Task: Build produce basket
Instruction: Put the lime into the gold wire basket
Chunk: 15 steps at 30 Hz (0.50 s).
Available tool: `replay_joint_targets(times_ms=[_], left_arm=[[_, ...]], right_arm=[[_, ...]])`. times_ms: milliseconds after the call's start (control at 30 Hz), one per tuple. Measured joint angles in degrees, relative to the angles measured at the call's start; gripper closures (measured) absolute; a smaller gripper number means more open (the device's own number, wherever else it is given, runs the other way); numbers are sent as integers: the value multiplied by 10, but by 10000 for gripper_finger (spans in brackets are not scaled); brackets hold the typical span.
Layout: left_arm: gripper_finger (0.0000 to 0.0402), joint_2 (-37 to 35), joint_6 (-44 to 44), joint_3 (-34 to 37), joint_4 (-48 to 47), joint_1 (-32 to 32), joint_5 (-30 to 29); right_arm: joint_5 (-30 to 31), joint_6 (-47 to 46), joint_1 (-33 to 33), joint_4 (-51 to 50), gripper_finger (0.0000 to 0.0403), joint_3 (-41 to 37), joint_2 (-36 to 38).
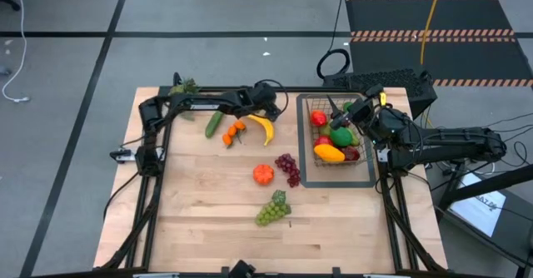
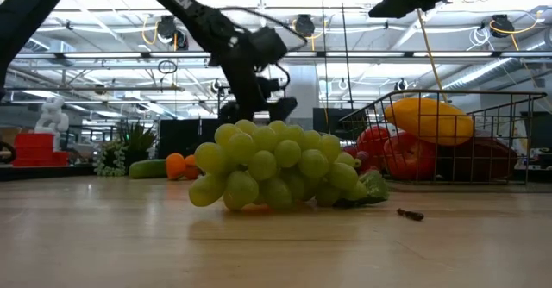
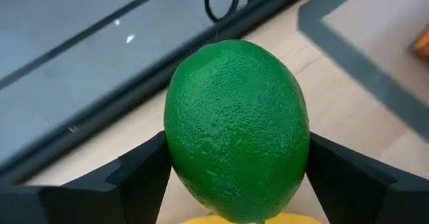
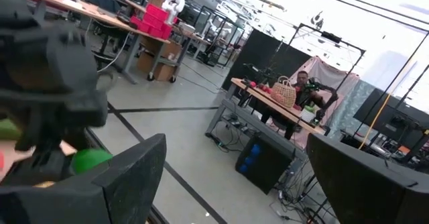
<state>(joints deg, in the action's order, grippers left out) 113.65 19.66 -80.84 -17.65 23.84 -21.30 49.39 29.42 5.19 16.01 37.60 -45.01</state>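
A green lime (image 3: 236, 130) fills the left wrist view, with my left gripper (image 1: 269, 107) shut on it near the table's far edge, just above the yellow banana (image 1: 262, 127). On the table lie a cucumber (image 1: 214, 124), small oranges (image 1: 233, 133), an orange fruit (image 1: 263, 174), purple grapes (image 1: 289, 169) and green grapes (image 1: 273, 210). The wire basket (image 1: 366, 132) at the right holds a red apple (image 1: 319, 117), a yellow mango (image 1: 329, 153) and other produce. My right gripper (image 4: 234, 184) hovers open over the basket, pointing level. My left gripper pinches the lime between its two fingers, one on each of its opposite sides (image 3: 175, 163). The fingers slant down, coming from the table's left. The lime is lifted clear of the table, over the banana's end (image 3: 248, 218).
The basket stands on the table inside a flat grey outline (image 1: 304, 178). A small leafy potted plant (image 1: 185, 86) sits at the far left corner. A black box (image 1: 383, 80) stands just beyond the table's far right edge. Bare wood lies toward the near edge.
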Motion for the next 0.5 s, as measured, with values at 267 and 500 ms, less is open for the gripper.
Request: replay_joint_targets(times_ms=[267, 500], left_arm=[[102, -108, -87, 0, -5, -16, 1], [89, -193, -242, 0, -4, -46, 1]], right_arm=[[0, -19, 0, -7, 46, 0, 0], [1, -20, 0, -25, 46, 0, 0]])
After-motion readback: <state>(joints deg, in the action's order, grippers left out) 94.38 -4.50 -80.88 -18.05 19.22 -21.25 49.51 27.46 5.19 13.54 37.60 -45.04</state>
